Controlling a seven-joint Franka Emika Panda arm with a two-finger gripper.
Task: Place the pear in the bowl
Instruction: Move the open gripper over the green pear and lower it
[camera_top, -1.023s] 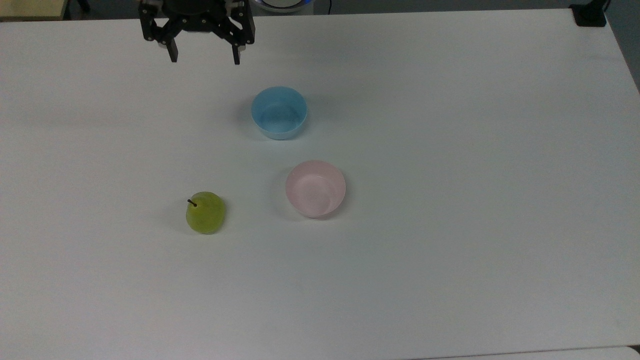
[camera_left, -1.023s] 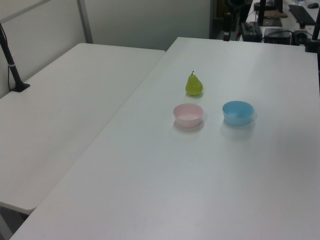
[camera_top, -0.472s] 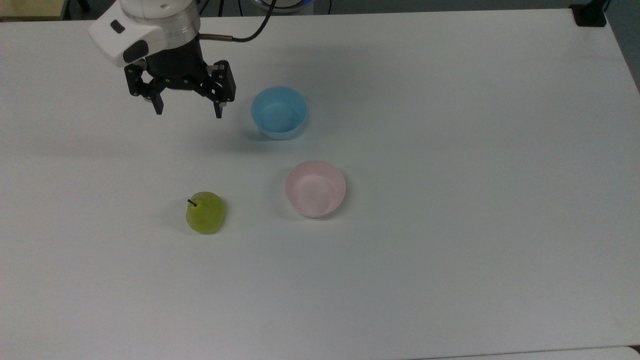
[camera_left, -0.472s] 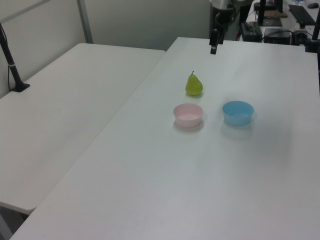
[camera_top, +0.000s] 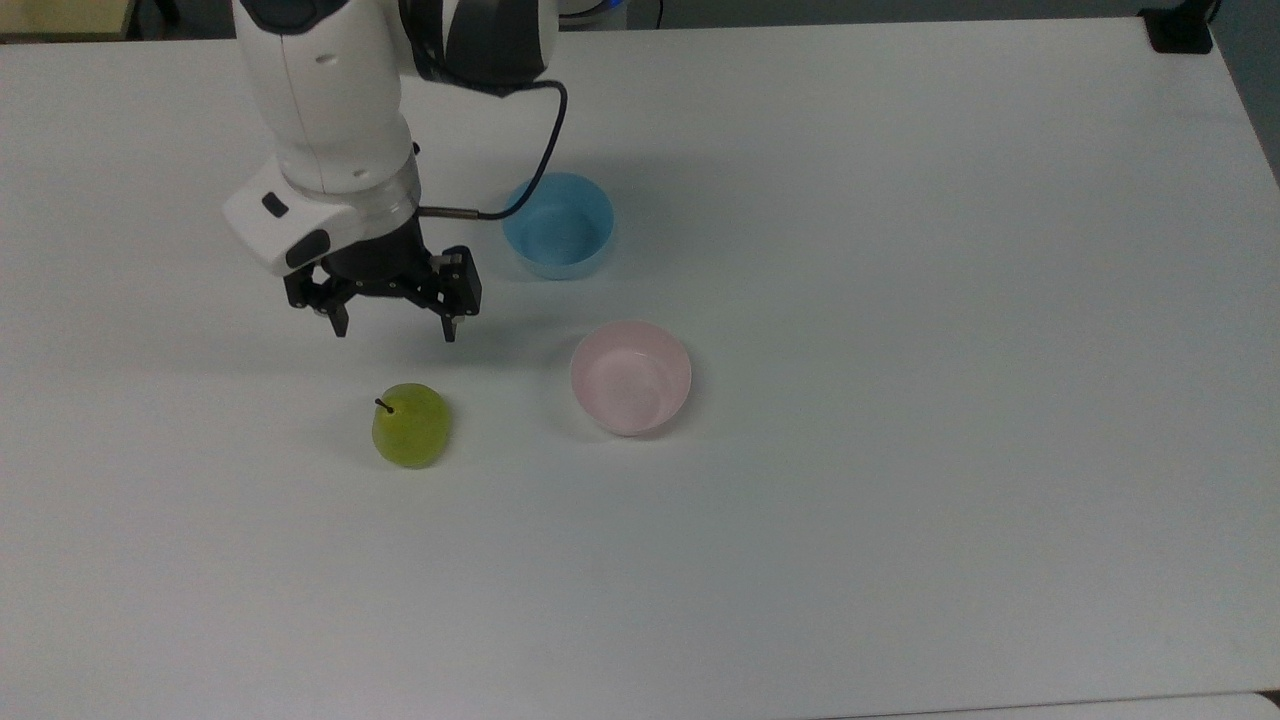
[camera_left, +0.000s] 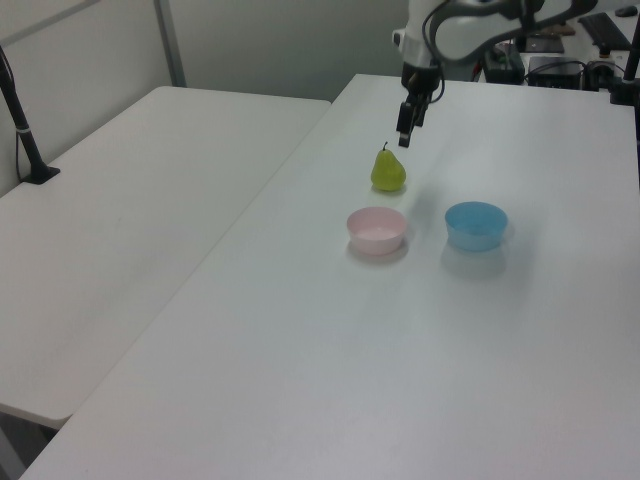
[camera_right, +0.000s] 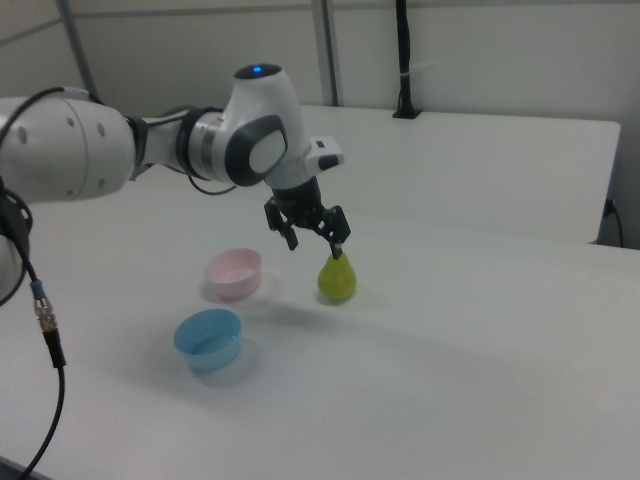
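Currently approach step: gripper (camera_top: 395, 330) wide open, empty, above and just short of pear (camera_top: 411, 425). Pear upright on table (camera_top: 900, 500), near pink bowl (camera_top: 631, 377). Advisable: centre over body, clear stem, descend, close mid-belly; ignore blue bowl (camera_top: 558, 224).

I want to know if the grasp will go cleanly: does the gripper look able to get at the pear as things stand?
Probably yes. The gripper hangs open above the pear, which stands alone; the pink bowl and blue bowl sit apart.
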